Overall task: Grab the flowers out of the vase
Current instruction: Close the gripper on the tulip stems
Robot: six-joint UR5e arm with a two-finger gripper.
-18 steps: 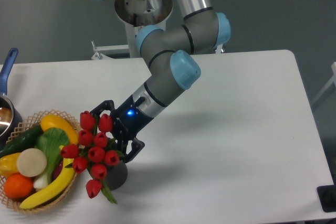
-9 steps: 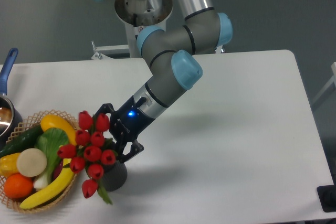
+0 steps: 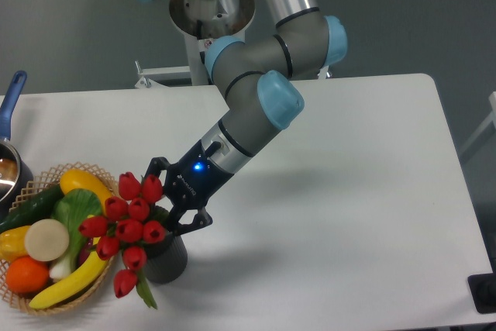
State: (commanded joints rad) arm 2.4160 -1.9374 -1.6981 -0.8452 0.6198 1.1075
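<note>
Flowers point(image 3: 128, 226) are what we look at first: a bunch of red tulip buds with green leaves, standing in the vase point(image 3: 165, 260) near the front left of the white desk point(image 3: 349, 215). The bunch leans out to the left, so that its heads hang over the rim of the wicker basket point(image 3: 46, 180) beside it, and the lowest bud with a leaf droops down past the vase's left side.

We see the end effector point(image 3: 172, 201) reaching down from the upper right, just to the right of the buds and right above the vase. Its two dark fingers point(image 3: 159, 167) stand visibly spread, one by the top buds and one lower, near the vase's mouth. We cannot tell whether either one touches the stems, as the buds hide that spot. A small blue light glows on the wrist behind it.

The basket holds bananas, an orange, a cucumber and a leafy green. A blue-handled pot point(image 3: 11, 131) sits at the far left edge.
</note>
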